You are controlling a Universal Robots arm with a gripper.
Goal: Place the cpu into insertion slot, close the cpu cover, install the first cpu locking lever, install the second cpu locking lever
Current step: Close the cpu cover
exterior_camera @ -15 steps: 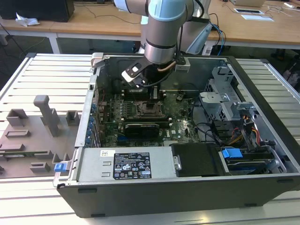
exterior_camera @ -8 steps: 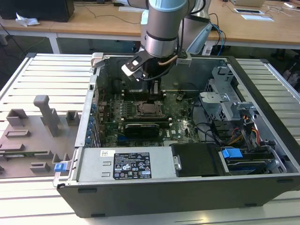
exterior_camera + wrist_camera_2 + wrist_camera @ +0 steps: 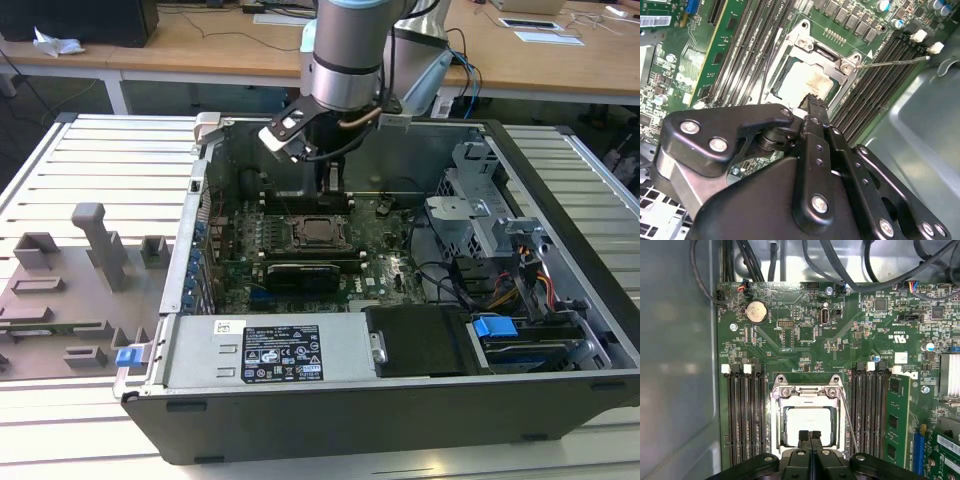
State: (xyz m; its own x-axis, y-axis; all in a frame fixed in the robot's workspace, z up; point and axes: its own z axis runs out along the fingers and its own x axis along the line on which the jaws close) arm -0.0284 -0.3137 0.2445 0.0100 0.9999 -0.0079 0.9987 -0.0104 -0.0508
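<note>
While cpu cover (image 3: 807, 393) frames cpu (image 3: 807, 421), hand (image 3: 810, 435) hovers, pinched

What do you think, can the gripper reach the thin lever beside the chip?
Probably yes. The gripper hangs over the cpu, and the lever sticks out bare beside the cpu cover, with nothing on top of it.

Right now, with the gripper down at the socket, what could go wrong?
1. The shut gripper sits right at the cpu; pressing down could scratch its top.
2. One locking lever looks unlatched, angled off the cpu cover; the arm could snag or bend it.
</note>
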